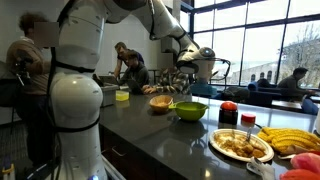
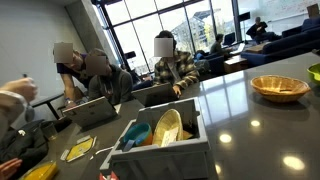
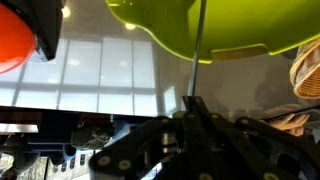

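Note:
In the wrist view my gripper (image 3: 195, 102) comes in from the bottom edge with its dark fingers pressed together. A thin grey rod (image 3: 198, 50) runs from between the fingertips towards a lime-green bowl (image 3: 200, 25) on the glossy counter. In an exterior view the gripper (image 1: 183, 82) hangs just above that green bowl (image 1: 188, 110), with a woven basket bowl (image 1: 162, 102) beside it. The basket's edge (image 3: 308, 72) shows at the right of the wrist view. What the rod's far end is cannot be made out.
A red-orange object (image 3: 15, 40) lies near the bowl. A plate of food (image 1: 240, 146), bananas (image 1: 295, 140) and a red-capped bottle (image 1: 229, 113) stand on the dark counter (image 1: 150, 135). A grey caddy (image 2: 160, 145) sits nearer the seated people (image 2: 170, 60).

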Robot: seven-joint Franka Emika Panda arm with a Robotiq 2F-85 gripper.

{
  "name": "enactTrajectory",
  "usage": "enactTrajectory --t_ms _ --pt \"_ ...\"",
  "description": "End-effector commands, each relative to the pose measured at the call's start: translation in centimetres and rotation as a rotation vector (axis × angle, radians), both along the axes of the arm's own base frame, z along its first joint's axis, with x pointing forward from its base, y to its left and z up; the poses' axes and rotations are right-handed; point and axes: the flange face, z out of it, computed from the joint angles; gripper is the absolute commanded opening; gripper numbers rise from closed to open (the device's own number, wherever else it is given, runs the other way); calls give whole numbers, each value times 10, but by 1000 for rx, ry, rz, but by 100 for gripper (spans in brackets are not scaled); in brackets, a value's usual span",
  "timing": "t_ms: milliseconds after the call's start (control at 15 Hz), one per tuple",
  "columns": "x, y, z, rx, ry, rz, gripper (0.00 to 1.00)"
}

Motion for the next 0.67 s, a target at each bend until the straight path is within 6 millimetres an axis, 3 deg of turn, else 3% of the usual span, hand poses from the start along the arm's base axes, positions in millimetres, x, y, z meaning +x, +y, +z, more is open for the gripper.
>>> enactTrajectory --t_ms 0,333,600 --pt "-4 7 7 -159 -64 -12 1" --pt "1 37 20 -343 -159 -25 1" --pt "2 64 15 -159 -150 128 1"
